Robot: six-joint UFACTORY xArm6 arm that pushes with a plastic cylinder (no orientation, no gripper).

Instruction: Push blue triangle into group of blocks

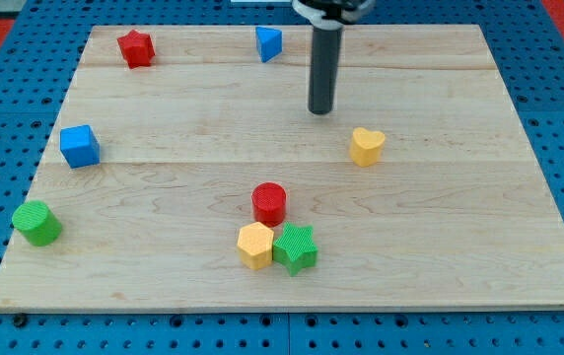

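Standing right of and below the blue triangle (269,43), my tip (320,110), a bare rod tool holding nothing, needed to circle above it and shove down toward the red cylinder (269,203) cluster.

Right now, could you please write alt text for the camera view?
My tip hovers right of the blue triangle on a wooden board; a red cylinder, yellow hexagon and green star cluster near the bottom.
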